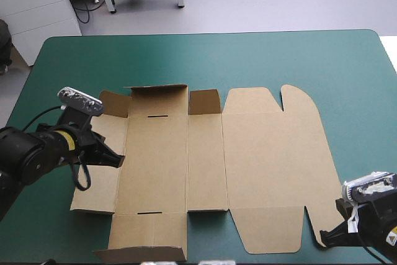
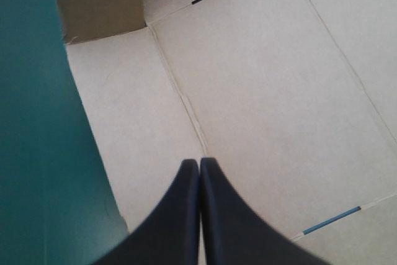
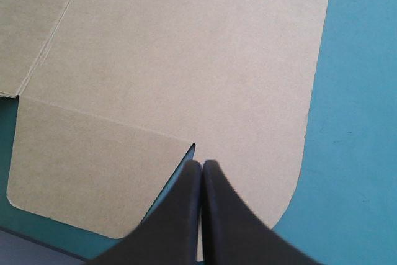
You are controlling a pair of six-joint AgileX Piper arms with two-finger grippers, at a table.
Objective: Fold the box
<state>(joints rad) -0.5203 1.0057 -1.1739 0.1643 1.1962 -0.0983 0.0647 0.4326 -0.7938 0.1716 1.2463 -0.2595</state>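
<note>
**While the box (image 1: 205,166) lies flat**

On the teal-green surface (image 1: 298,60) it is judged light, stiff, bending only at scores. Right claw (image 1: 323,239), at its near right corner, and left claw (image 1: 118,161), over its left panel, are closed, empty. Edges should be gripped.

The box (image 1: 260,153) is plain brown board, matt and slightly fibrous. The teal-green table cover (image 1: 205,60) looks smooth and matt too. The left gripper (image 2: 199,163) and the right gripper (image 3: 202,164) have black fingers (image 2: 173,228) of a smooth, dull material, seemingly plastic.
</note>
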